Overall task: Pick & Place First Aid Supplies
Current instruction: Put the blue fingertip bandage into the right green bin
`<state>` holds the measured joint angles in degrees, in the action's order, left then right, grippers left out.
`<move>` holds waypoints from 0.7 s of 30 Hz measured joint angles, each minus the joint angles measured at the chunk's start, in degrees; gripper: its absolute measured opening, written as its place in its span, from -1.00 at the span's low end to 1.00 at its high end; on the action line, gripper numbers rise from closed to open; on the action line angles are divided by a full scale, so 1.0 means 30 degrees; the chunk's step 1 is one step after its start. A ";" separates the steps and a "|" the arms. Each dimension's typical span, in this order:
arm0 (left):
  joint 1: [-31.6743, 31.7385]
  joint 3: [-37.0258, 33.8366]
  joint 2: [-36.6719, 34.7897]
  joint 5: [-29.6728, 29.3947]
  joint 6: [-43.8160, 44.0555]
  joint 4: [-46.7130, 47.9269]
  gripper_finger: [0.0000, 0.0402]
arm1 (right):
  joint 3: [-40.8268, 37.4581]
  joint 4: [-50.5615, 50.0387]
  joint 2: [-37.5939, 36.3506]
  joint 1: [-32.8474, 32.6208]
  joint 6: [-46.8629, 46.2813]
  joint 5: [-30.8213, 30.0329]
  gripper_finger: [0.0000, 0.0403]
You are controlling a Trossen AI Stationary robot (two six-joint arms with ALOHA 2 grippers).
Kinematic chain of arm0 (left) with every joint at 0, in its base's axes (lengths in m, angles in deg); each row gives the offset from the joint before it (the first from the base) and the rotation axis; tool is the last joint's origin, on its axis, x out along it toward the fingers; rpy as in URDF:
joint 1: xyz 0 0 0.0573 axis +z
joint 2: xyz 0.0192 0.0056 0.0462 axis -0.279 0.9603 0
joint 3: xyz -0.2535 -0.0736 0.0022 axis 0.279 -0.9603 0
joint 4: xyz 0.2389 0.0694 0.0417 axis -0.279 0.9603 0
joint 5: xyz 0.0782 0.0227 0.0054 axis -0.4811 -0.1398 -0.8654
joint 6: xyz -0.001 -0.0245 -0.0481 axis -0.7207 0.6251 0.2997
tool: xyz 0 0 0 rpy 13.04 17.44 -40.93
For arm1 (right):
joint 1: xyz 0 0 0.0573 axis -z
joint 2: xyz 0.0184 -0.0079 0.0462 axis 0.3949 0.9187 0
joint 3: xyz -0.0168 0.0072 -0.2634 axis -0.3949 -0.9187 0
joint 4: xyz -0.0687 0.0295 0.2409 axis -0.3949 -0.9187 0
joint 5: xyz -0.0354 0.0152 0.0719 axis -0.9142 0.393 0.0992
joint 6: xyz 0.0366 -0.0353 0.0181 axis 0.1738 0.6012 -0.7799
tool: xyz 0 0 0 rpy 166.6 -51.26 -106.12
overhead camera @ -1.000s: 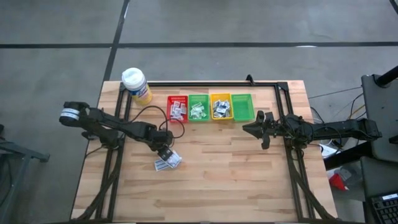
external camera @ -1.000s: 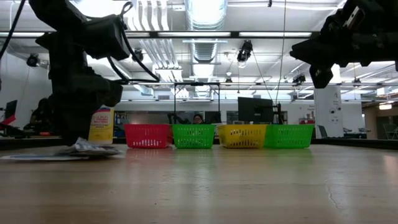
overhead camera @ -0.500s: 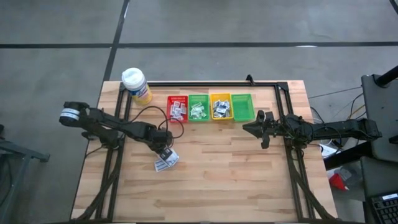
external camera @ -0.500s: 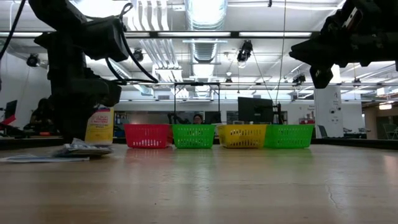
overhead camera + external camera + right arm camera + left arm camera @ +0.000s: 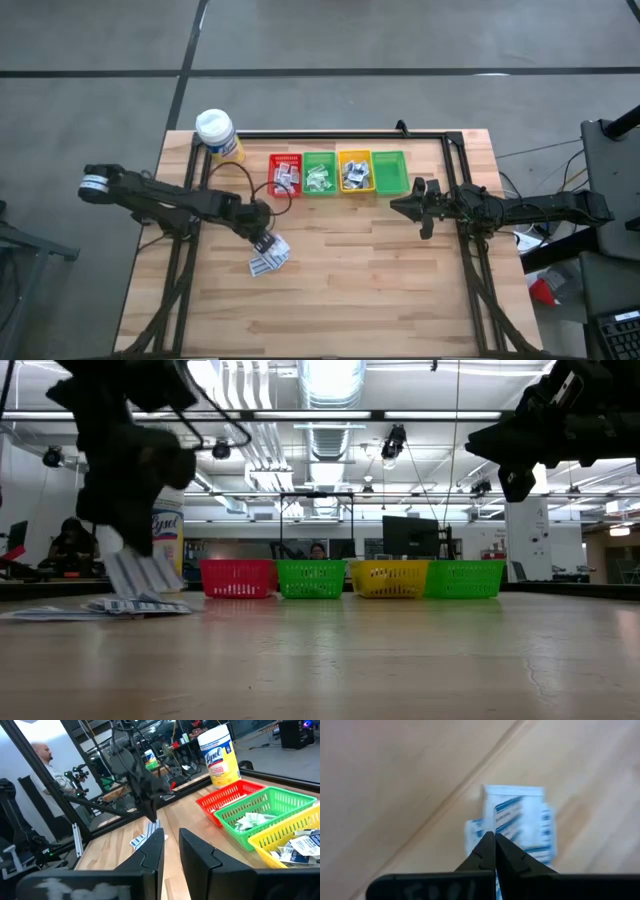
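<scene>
Clearly "Lysol" on the white-capped yellow bottle.

Four bins, one bottle, two arms; loose sachets perhaps three.

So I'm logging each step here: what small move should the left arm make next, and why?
Probably carry on up and toward the bins. The left claw is shut on a packet lifted off the pile; the right claw waits nearly shut.
</scene>
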<state>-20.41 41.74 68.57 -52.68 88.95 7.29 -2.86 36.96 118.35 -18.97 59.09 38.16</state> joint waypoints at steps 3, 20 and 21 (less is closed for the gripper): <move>0.0007 0.0647 -0.1045 -0.0173 -0.0019 0.0506 -1.00 | 0.0000 0.0123 0.0002 0.0000 0.0000 0.0007 -0.72; 0.0643 0.2520 -0.1615 -0.2411 -0.3558 -0.9346 -1.00 | 0.2285 0.0199 0.1937 -0.0015 -0.2019 0.1035 -0.66; 0.0775 0.2639 -0.1264 -0.2411 -0.3744 -0.9967 -1.00 | 0.2730 -0.0044 0.2435 -0.0015 -0.1996 0.1060 -0.62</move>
<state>-18.08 49.66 64.78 -59.91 77.72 -22.61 5.33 36.82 125.65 -19.01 53.10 41.34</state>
